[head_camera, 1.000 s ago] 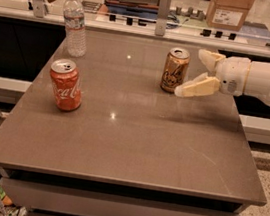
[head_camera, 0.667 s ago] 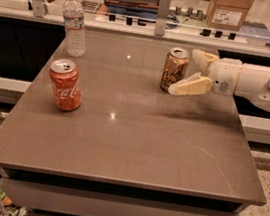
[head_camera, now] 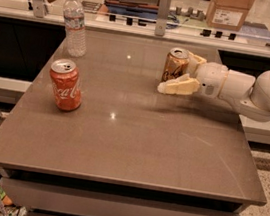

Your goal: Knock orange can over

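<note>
**A:** Where did we find the orange can?

**B:** We saw it standing upright in the upper middle of the frame, a little right of centre. It stood on the far half of the worktop with its silver top up.

**A:** And the pincer?

**B:** It came in from the right edge of the frame on the white arm, level with the can. We read it as released, because its two pale fingers were spread wide. The nearer one lay across in front of the can's base, pointing left. The other showed just behind the can's upper right side, so the can sat between them.

**A:** Were they pressing it?

**B:** We could not tell. The nearer finger overlapped the can's lower edge, but we could not make out whether it touched.

**A:** What else did we note on the worktop?

**B:** A red Coca-Cola can stood upright at the left of the frame, well apart from the orange can. A clear water bottle with a white cap stood upright in the upper left, near the far corner.

**A:** And past the worktop?

**B:** We saw a cardboard box in the upper right, beyond the rail.
</note>
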Motion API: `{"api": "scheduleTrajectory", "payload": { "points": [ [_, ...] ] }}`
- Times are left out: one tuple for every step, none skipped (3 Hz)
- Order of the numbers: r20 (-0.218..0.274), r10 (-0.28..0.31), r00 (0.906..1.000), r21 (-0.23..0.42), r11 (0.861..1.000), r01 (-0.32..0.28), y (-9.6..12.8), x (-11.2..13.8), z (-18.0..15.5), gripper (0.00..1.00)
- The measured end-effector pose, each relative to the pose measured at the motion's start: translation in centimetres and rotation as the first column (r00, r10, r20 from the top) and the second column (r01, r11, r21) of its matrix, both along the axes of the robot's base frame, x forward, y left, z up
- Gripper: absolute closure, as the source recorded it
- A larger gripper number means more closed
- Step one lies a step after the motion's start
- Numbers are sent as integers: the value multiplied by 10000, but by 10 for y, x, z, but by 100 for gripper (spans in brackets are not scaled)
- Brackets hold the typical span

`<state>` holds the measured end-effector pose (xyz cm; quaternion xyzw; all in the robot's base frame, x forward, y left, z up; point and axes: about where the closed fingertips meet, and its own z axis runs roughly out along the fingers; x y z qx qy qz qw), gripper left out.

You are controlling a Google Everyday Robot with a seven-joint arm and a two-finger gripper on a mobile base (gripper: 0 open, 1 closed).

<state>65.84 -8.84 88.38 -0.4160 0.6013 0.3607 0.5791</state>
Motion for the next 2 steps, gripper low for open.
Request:
{"api": "scheduleTrajectory", "payload": {
  "points": [
    [18, 75, 10000, 5, 10000, -75, 4, -1, 1, 19],
    [22, 125, 9999, 15, 9999, -125, 7, -1, 1, 43]
  ]
}}
